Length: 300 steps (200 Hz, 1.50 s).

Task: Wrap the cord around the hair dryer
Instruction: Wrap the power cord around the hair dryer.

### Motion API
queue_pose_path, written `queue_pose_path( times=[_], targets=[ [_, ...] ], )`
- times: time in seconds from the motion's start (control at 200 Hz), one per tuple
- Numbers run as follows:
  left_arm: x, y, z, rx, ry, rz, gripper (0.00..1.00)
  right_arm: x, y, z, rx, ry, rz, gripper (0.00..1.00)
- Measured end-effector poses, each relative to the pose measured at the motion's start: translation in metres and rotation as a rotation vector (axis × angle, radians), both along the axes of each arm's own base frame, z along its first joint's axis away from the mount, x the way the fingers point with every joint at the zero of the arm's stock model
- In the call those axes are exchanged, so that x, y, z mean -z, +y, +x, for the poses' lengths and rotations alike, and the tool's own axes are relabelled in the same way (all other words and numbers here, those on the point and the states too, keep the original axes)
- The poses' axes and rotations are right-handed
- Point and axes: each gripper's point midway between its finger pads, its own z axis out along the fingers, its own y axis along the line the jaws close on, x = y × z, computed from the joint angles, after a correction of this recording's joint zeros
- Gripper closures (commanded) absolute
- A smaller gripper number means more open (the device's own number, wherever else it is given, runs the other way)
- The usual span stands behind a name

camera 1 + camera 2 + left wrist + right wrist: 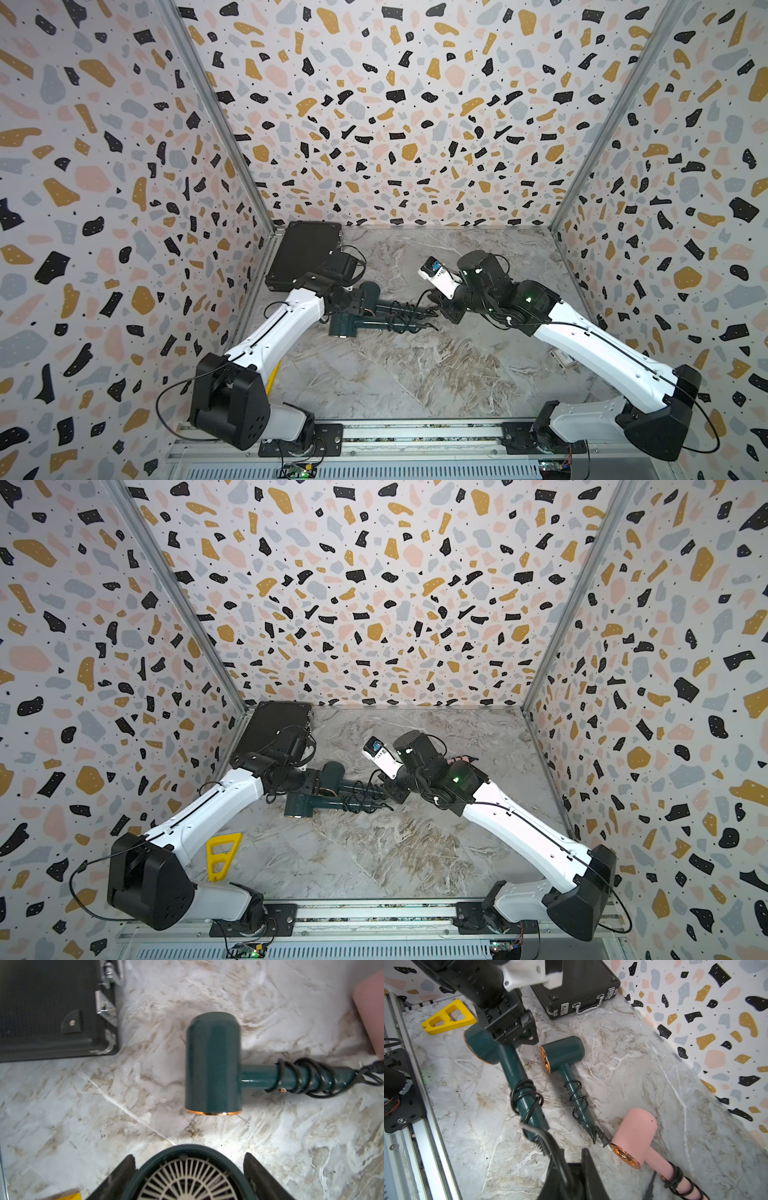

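The green hair dryer [512, 1068] is near the middle of the tabletop [633, 1059], beside a second green dryer [562, 1053]. The left claw [189, 1169] squeezes its round head so it cannot roll. The cord [525, 1095] already loops the handle — the right claw [572, 1169] pinches the loose end to hold it tight, I think, for one more loop.

Overhead pair — wrists near hair dryer [510, 1066]
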Motion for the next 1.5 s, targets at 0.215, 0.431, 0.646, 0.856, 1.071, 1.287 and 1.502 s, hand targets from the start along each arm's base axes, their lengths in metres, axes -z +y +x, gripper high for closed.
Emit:
queue_pose_path(
  times=[0.215, 0.431, 0.646, 0.856, 1.071, 1.287, 1.502],
  targets=[
    [-0.003, -0.047, -0.018, 0.168, 0.028, -0.108, 1.0, -0.016, 0.012, 0.008, -0.044, -0.044, -0.017, 1.0],
    [-0.027, -0.078, -0.051, 0.303, 0.034, -0.351, 1.0, -0.015, 0.012, 0.02, -0.053, -0.034, -0.017, 1.0],
    [-0.06, -0.093, -0.066, 0.353, -0.054, -0.533, 1.0, 0.005, 0.005, 0.028, -0.064, 0.085, 0.028, 1.0],
    [-0.072, -0.09, -0.059, 0.236, -0.151, -0.666, 1.0, 0.044, -0.013, 0.031, -0.01, 0.213, 0.084, 1.0],
    [-0.077, -0.074, -0.037, 0.027, -0.27, -0.734, 1.0, 0.071, -0.023, 0.028, 0.046, 0.248, 0.147, 1.0],
    [-0.075, -0.057, -0.019, -0.182, -0.328, -0.784, 1.0, 0.093, -0.024, 0.021, 0.071, 0.276, 0.214, 1.0],
    [-0.047, -0.035, -0.015, -0.378, -0.307, -0.765, 1.0, 0.119, -0.02, 0.019, 0.115, 0.31, 0.347, 1.0]
  ],
)
